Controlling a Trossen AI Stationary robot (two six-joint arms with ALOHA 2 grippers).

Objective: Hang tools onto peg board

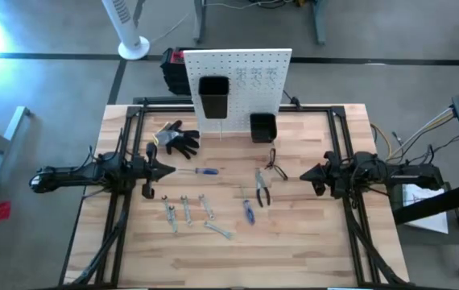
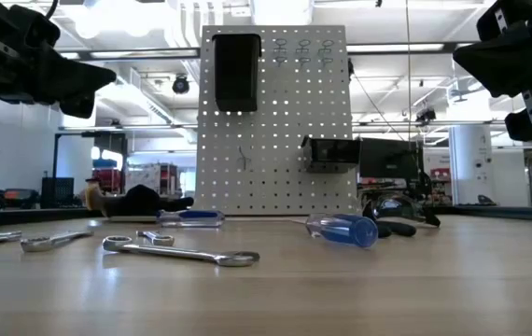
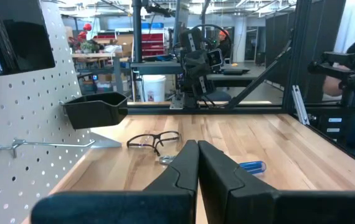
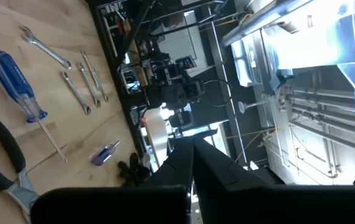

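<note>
1. left claw (image 1: 167, 170) hangs over the left side of the bench (image 1: 310, 250), pointing toward the middle. in its wrist view the fingers (image 3: 184, 168) are pressed together with nothing between them, so it's closed and empty.
2. right claw (image 1: 303, 174) sits over the right side of the bench, pointing back at the left one. fingers (image 4: 187, 158) are together there too, closed and holding nothing.
3. peg board (image 1: 237, 72) stands upright at the back edge of the bench. one black bin (image 1: 213, 97) is mounted high on its left part, a second bin (image 1: 262, 126) sits lower to the right. a bare metal hook (image 3: 47, 145) sticks out of the board below the upper bin.
4. none of the tools are on the board, they all lie flat on the bench.
5. a blue screwdriver (image 1: 200, 171) lies just in front of the left claw's tip, and a second screwdriver (image 1: 248, 212) lies further toward the front.
6. pliers (image 1: 262, 192) are near the middle, a pair (image 1: 275, 163) of safety glasses lies closer to the lower bin.
7. a few silver wrenches (image 1: 186, 209) sit in a loose row at front left, one more wrench (image 1: 218, 231) lies angled beside them.
8. black gloves (image 1: 179, 138) are piled just left of the board's base.
</note>
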